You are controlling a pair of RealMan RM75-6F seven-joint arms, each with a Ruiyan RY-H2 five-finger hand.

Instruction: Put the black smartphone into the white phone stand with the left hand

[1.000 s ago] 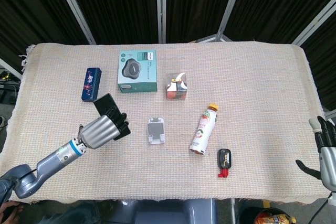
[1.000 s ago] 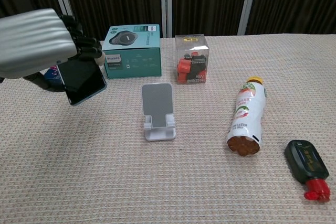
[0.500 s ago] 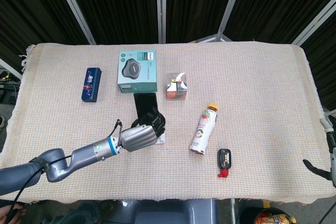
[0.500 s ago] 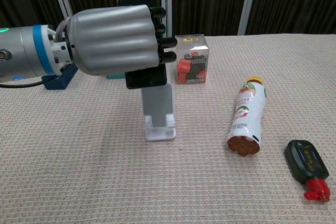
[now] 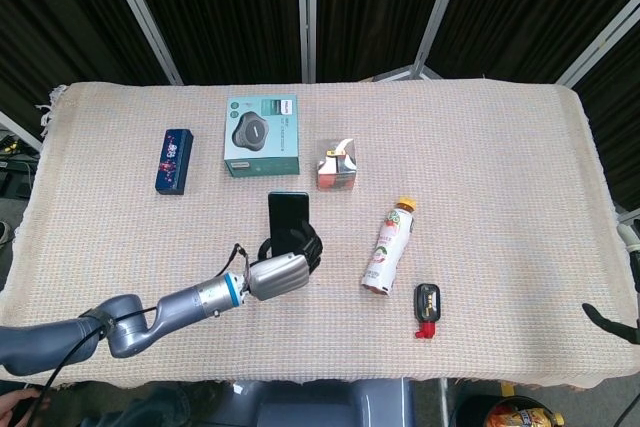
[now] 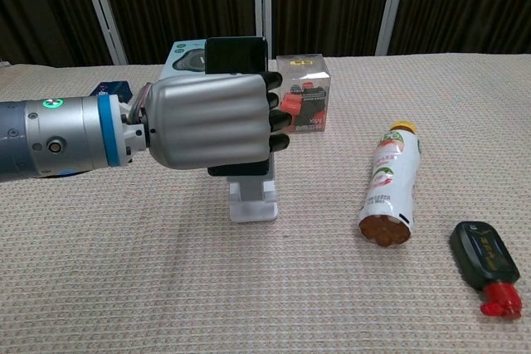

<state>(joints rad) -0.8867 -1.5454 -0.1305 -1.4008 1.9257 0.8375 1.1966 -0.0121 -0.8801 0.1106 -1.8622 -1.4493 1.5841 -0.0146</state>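
Dark curtained panels stand behind a table covered in a beige woven cloth (image 5: 480,147). Near the front centre of the cloth, the robot's silver left hand (image 6: 211,126) grips a black rectangular smartphone (image 6: 237,55), its fingers wrapped around the phone's lower half so that only the top portion shows above them. The phone stands upright, directly over the white plastic phone stand (image 6: 252,202), whose base and front lip show just below the hand. The phone's bottom edge shows below the hand, still above the stand's ledge. Judging from this, the carry is done and the phone is lined up; what seems left is seating it against the stand's back and letting go. The right hand (image 5: 628,247) shows only as a sliver at the table's far right edge, too little to tell how it is held.
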